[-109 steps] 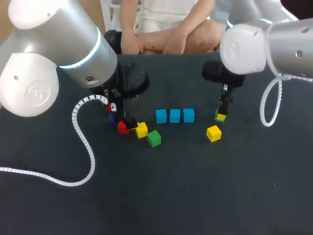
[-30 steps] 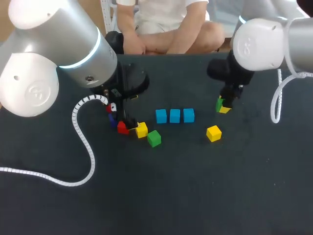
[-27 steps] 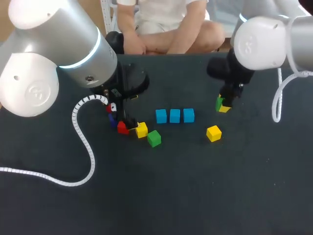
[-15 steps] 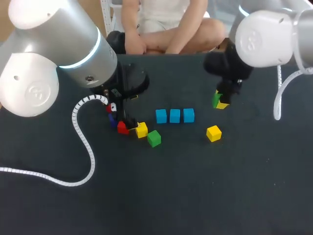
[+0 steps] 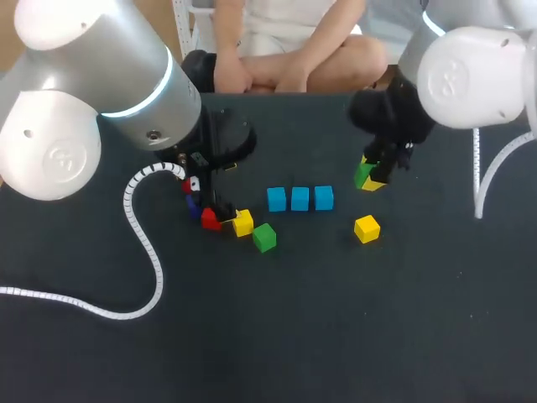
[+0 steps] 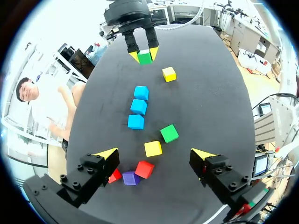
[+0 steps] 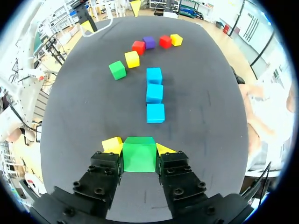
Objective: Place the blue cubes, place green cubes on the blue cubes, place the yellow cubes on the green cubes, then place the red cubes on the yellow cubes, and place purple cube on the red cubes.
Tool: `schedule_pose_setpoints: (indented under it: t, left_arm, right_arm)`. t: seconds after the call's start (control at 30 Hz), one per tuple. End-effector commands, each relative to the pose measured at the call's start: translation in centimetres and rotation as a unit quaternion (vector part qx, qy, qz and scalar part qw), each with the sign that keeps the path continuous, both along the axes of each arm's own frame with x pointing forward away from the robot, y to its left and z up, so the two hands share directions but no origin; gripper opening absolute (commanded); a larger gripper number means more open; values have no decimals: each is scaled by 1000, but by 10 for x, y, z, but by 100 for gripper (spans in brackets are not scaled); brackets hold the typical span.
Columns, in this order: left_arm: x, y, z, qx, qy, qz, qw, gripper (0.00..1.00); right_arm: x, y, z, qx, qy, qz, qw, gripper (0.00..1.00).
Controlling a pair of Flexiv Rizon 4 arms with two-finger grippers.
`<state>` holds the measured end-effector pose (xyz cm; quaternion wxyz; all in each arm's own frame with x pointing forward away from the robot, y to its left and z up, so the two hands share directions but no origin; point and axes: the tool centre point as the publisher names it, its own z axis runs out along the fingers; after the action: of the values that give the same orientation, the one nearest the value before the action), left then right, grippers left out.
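My right pincer (image 7: pixel 139 147) is clamped on a green cube (image 7: pixel 138 155), one yellow tip on each side of it. It hangs past the right end of the blue row, toward the far edge of the bench (image 5: pixel 336 319). The cube clears the surface.

The three blue cubes (image 5: pixel 300 198) lie in a straight line mid-bench, touching or nearly so, with nothing on top of them. A loose yellow cube (image 5: pixel 366 227) sits near the row's right end, on the near side, apart from the held cube.

My left pincer (image 6: pixel 154 154) hangs with its fingers wide apart and grips nothing. Under and ahead of it the spare pieces crowd together. A second yellow cube (image 6: pixel 153 148) and a second green cube (image 6: pixel 169 133) lie between it and the blue row. A red cube (image 6: pixel 144 169) and the purple cube (image 6: pixel 131 178) sit closer in. Another red cube (image 6: pixel 115 176) is half hidden behind one finger. In the right wrist view a third yellow cube (image 7: pixel 176 39) ends that cluster.
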<state>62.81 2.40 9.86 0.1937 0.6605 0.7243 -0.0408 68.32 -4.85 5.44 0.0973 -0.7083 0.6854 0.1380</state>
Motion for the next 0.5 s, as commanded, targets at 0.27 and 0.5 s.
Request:
schedule_pose_setpoints:
  t: [0.27, 0.5]
  left_arm:
    - [2, 0, 0, 1, 2, -1, 1000, 100]
    - [2, 0, 0, 1, 2, -1, 1000, 100]
  right_arm:
    - [-1, 28, 4, -44, -6, 34, 998, 0]
    - [0, 41, 2, -72, -3, 44, 996, 0]
